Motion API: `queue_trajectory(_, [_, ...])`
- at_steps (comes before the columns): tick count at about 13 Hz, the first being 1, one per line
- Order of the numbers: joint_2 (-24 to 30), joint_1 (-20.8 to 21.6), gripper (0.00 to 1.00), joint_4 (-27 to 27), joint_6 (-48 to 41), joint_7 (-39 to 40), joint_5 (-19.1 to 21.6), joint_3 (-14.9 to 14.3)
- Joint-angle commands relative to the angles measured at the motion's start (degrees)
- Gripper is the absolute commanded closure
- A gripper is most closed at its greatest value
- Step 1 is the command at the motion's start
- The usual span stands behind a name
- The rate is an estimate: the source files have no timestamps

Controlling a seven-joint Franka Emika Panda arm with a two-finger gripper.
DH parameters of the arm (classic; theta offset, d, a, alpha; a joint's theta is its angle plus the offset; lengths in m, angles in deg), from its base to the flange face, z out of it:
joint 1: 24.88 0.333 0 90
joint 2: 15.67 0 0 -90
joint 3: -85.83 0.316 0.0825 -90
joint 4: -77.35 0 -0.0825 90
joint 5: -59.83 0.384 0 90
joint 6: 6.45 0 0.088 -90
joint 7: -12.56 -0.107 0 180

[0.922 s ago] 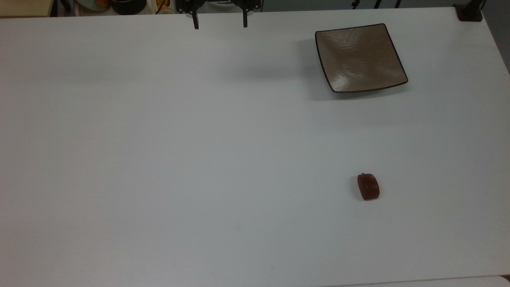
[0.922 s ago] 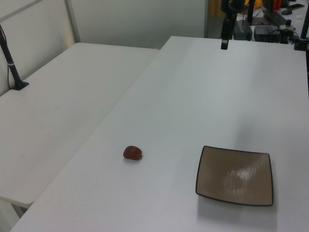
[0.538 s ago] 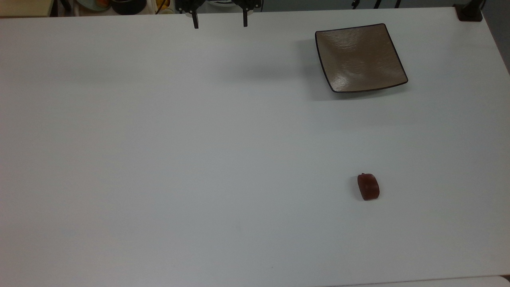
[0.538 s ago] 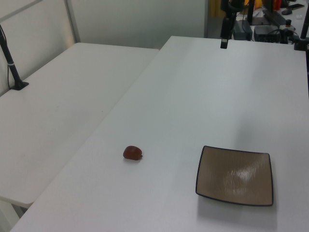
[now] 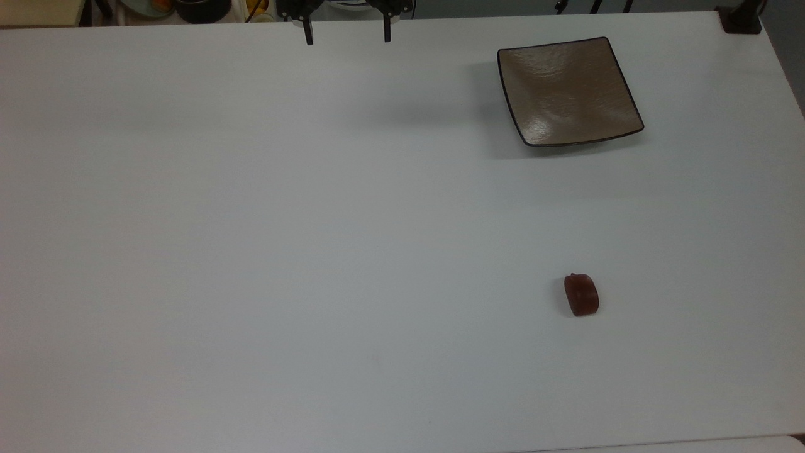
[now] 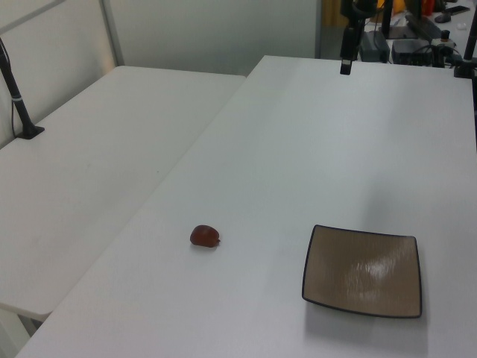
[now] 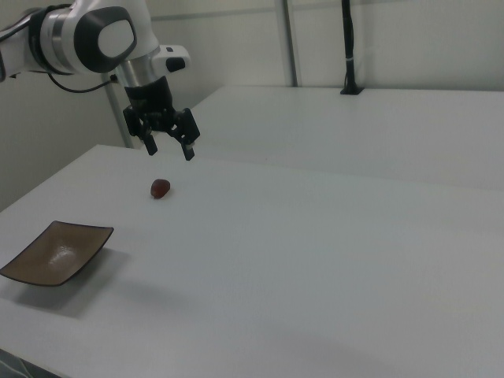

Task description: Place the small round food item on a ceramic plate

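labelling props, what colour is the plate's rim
Thin dark, near-black rim on the brown-taupe ceramic plate; clearest in the top view.

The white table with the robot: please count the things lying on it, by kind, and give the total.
Ceramic plate: 1, brown, square, with nothing on it.
Small round food item: 1, reddish-brown, lying on the table apart from the plate.
Total: 2.
The end effector hangs open above the table.
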Motion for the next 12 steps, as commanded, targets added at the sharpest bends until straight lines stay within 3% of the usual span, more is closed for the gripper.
queue_trajectory(1, [-0.1, -0.1, 0.00, -0.2, 0.7, 0.5, 0.5, 0.3])
queue_trajectory(8, [-1.0, 0.4, 0.00, -0.8, 0.8, 1.1, 2.5, 0.4])
queue_trajectory(12, [-7.1, 3.1, 0.00, -9.1, 1.7, 0.3, 3.3, 1.2])
